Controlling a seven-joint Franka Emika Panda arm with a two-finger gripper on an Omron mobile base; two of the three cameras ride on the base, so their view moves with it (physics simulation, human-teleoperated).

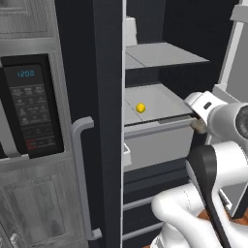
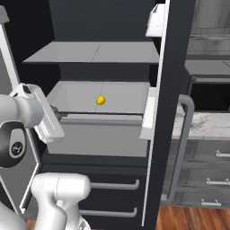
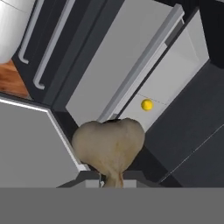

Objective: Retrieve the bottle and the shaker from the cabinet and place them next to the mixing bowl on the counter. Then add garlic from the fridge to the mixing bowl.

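The gripper (image 3: 109,177) pinches the garlic (image 3: 109,148) (pale tan, bulbous) just outside the open fridge (image 2: 103,54), near its shelf (image 2: 121,96).

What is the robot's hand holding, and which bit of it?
The gripper holds the garlic, pinched at its narrow stem end.

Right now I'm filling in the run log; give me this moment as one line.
stage: garlic fetch | gripper: shut on garlic | position: at front edge of fridge shelf | also on shelf: small yellow ball
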